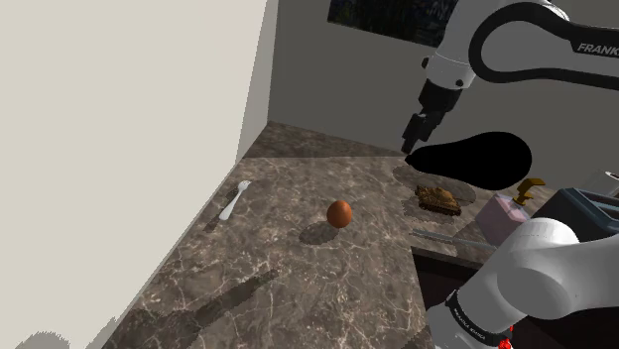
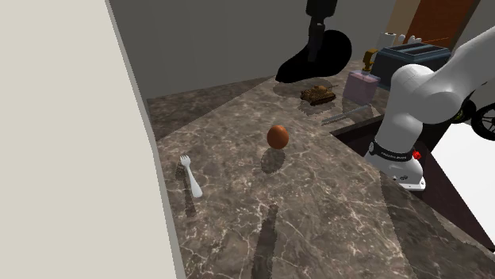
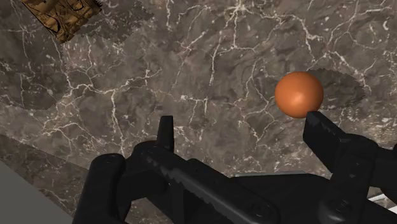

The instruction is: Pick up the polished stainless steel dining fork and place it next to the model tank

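Fork (image 1: 235,200) lies flat on the counter (image 1: 298,283), left of centre in the shoulder view and just beside the pale wall (image 1: 129,119). In the second exterior view it sits at lower left, its tines pointing up-frame. The tank (image 1: 436,197) stands well apart from it, right of centre in the shoulder view, with an orange-brown ball (image 1: 339,213) on the counter between the two. The gripper (image 1: 415,134) hangs high in the upper right of that frame, over the tank's end of the counter rather than the fork's — so I judge the pick not yet begun. In the wrist view its fingers (image 3: 321,127) stand wide apart with nothing but counter between them; the ball is just off one fingertip and the tank further out beyond the other. That spread suits a thin thing lying low: the fingers would need to straddle the handle across its width and come right down to the stone. The ball sits on the straight line back to the tank — something to carry over or around.
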`<state>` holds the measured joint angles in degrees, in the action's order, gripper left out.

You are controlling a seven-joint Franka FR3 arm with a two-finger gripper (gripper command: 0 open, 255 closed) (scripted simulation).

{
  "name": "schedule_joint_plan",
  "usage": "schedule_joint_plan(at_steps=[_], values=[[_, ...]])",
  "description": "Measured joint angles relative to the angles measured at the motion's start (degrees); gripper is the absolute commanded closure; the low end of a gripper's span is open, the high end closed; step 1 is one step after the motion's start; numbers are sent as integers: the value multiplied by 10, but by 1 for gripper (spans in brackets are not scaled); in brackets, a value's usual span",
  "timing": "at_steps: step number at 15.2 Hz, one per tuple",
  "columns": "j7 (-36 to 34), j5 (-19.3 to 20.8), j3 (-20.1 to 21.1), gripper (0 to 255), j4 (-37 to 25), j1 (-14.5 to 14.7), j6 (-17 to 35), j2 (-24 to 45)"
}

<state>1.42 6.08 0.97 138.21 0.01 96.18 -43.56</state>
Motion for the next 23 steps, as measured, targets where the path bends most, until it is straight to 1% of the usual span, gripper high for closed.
schedule_joint_plan(at_steps=[1, 3, 5, 11, 18, 23], values=[[0, 0, 0, 0, 0, 0, 0, 0], [-26, -12, 14, 0, 1, 1, 8, 12], [-67, -29, 34, 0, 3, 3, 22, 30], [-200, -79, 101, 0, -12, 7, 78, 118], [-347, -108, 164, 0, -71, 3, 138, 248], [-455, -104, 200, 0, -139, 2, 175, 358]])
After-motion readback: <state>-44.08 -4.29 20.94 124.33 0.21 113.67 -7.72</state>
